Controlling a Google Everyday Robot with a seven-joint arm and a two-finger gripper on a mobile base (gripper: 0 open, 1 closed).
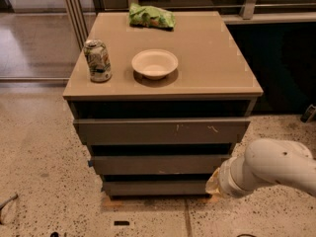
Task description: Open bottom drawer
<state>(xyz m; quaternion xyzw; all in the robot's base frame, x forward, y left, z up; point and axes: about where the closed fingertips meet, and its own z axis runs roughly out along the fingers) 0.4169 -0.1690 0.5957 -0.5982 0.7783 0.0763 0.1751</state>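
The bottom drawer (153,186) is the lowest and slimmest of three grey-brown fronts, plain and unmarked, and sits set back under the other two. The middle drawer (158,164) has a blue bit at its left end. The top drawer (163,131) is the widest and has white scratch marks. My gripper (214,183) is at the end of the white arm (276,169), which comes in from the lower right. The gripper sits low at the right end of the bottom drawer's front, just above the floor.
On the cabinet top (212,58) stand a drink can (97,60) at the left, a white bowl (154,63) in the middle and a green bag (151,16) at the back. Speckled floor (44,181) surrounds the cabinet. Dark shelving (286,63) stands to the right.
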